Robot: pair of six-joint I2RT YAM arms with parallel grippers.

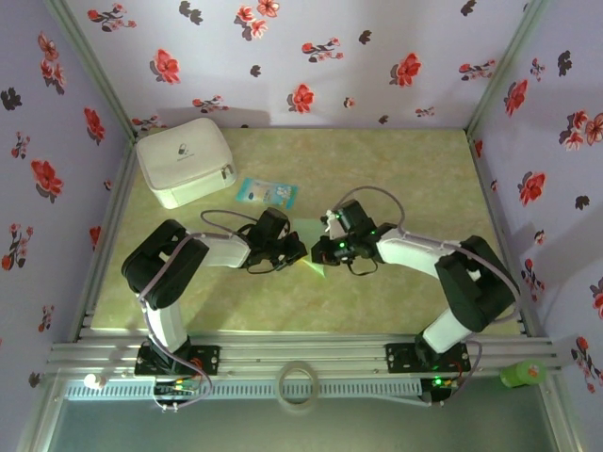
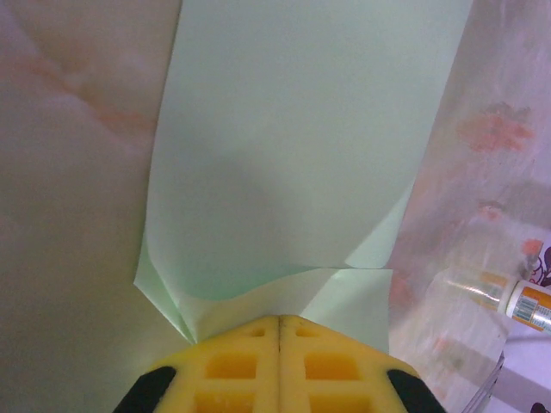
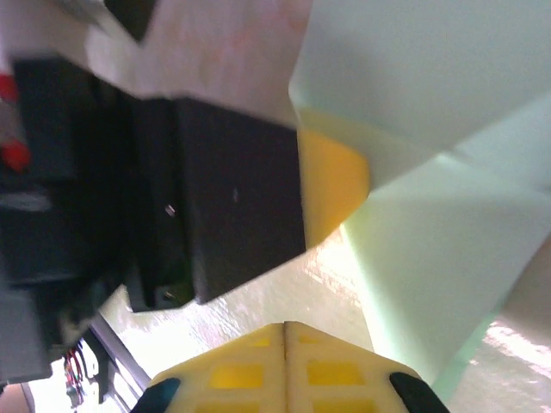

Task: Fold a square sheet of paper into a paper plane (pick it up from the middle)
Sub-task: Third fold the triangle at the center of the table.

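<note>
Top external: over the middle of the table (image 1: 424, 179), pale mint paper (image 1: 308, 232), creased into angled flaps, sits between both arms. Its folded edge is pinched by the left gripper (image 2: 280, 323); the right gripper (image 3: 285, 327) is closed, with the paper just beside it.

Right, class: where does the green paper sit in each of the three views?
Top view: green paper at centre, between the two arms.
Left wrist: upper middle, most of the picture.
Right wrist: right side.
Shared landmark: the left tool pinching the paper's edge.

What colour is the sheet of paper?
The paper is plain pale mint green, clearest in the left wrist view.
</note>
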